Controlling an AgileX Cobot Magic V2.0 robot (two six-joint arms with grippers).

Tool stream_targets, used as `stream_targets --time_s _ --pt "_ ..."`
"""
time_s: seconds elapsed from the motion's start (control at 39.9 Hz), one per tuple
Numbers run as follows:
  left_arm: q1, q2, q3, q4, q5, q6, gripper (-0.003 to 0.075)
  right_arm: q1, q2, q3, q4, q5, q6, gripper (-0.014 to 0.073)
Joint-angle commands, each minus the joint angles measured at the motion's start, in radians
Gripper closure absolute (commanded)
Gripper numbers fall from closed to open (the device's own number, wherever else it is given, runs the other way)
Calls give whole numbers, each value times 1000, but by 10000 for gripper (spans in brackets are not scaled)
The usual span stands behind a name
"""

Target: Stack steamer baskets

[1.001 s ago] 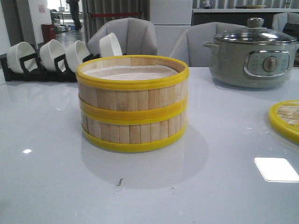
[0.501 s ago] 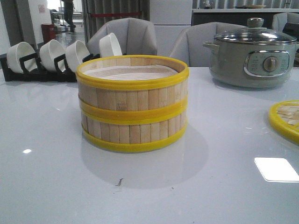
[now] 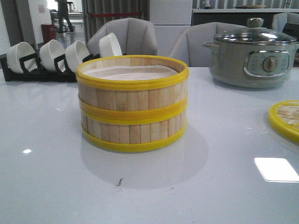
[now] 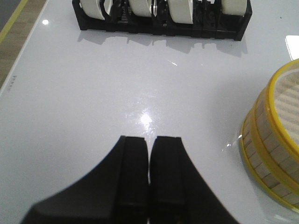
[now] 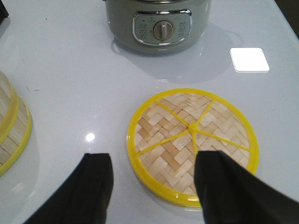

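Table (image 3: 56, 186), front view: two steamer baskets (image 3: 132, 103) already stacked, one on the other, rims aligned, standing mid-table w/ top open and pale liner showing. Electric pot (image 3: 252, 58) at back right; rack of white bowls (image 3: 46, 58) at back left. Neither arm shows in this view.

Lid (image 5: 192, 144), right wrist view: flat woven disc w/ yellow rim, lying on table at far right, well apart from the stack, just below and ahead of right gripper (image 5: 152, 184). Jaws spread wide, nothing between them; lid's near edge sits between the two fingers. Lid is round, so no long axis to align; any rim chord serves.

Left gripper (image 4: 149, 172), left wrist view: jaws pressed together, holding nothing, over bare table w/ stack off to its right side.

Key relation: lid lies directly under right gripper, far from left; right arm is prob. the one to take it, then carry leftward to stack top.
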Motion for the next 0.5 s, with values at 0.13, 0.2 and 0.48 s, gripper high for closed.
stream_targets --time_s 0.13,0.2,0.48 --pt "4 -128 130 3 -164 -13 637 -2 0 -37 -5 -84 3 99" --pt "4 -164 174 3 -179 -13 637 -2 0 -37 -5 -80 3 99" --pt "4 -262 315 1 -218 -13 637 -2 0 -37 -5 -60 3 99"
